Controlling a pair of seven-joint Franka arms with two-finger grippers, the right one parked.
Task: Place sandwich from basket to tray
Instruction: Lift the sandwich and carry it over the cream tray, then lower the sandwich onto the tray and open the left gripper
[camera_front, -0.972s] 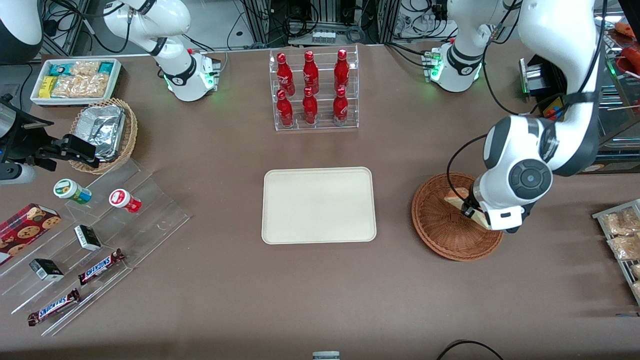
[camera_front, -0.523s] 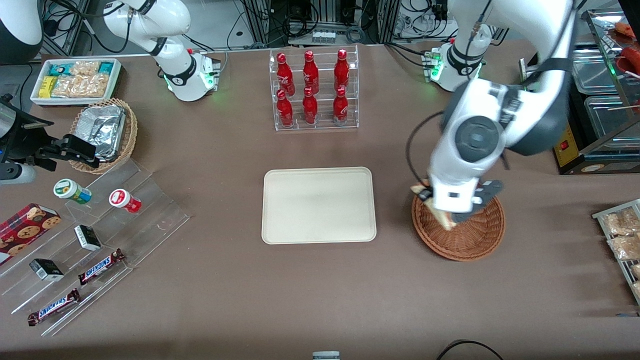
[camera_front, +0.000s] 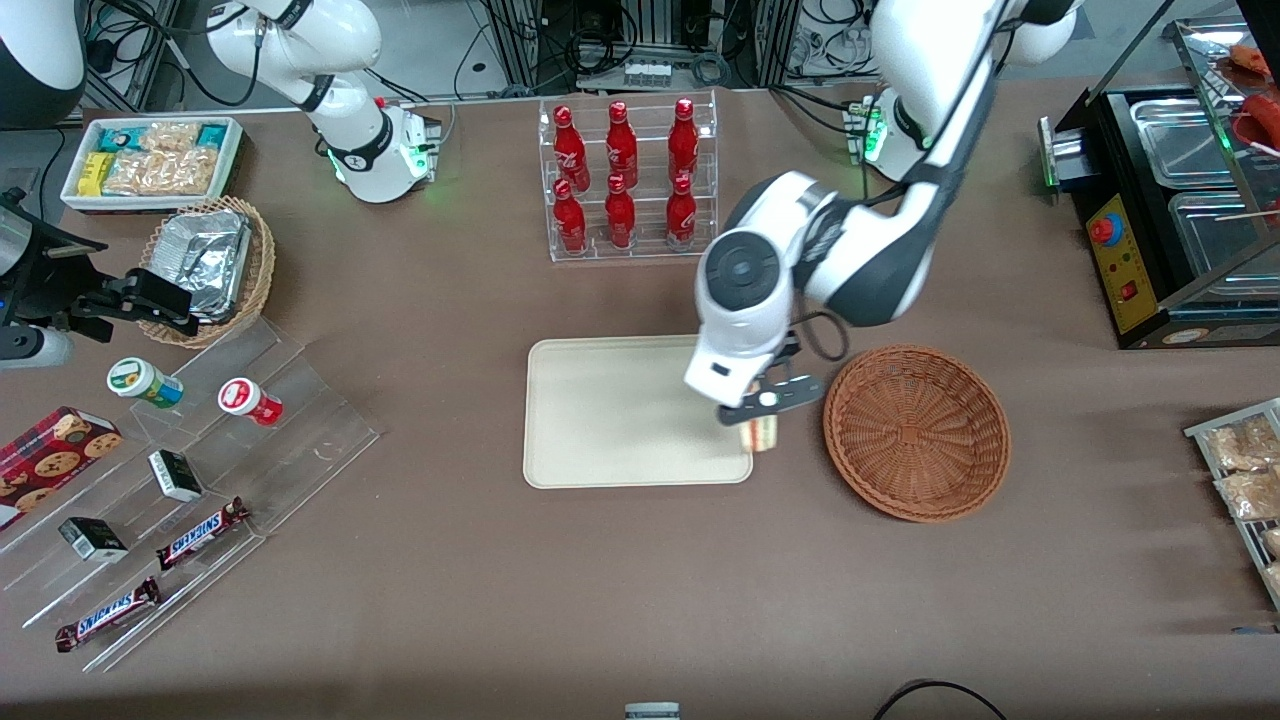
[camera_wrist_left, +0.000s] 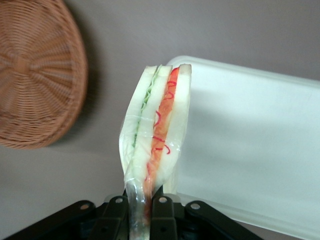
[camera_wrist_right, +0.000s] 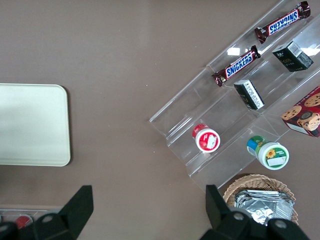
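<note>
Within the last second I had carried the sandwich (camera_front: 763, 432) clear of the basket (camera_front: 916, 432) and swung the left arm across toward the tray (camera_front: 620, 410); a second earlier the tool (camera_front: 762, 420) was already high above the basket, and half a second earlier it hung over the basket's rim nearest the tray. At this moment the tool hovered above the tray's edge that faces the basket, near the corner closer to the front camera, and the basket lay empty beside it. In the left wrist view the tool (camera_wrist_left: 144, 212) was clenched on the sandwich (camera_wrist_left: 156, 132), its black fingers (camera_wrist_left: 162, 212) pinching the wrapped wedge at one narrow end so that it stuck out with the red and green filling stripe showing. The wedge straddled the tray's rounded corner (camera_wrist_left: 175, 62), part over bare tabletop (camera_wrist_left: 200, 25) and part over the tray (camera_wrist_left: 250, 145). I judged the carry mostly done but the placement not yet safe: released there, the sandwich could land on the rim or tip onto the tabletop. I reckoned it needed to travel further in over the tray's flat middle, then lower before letting go.
</note>
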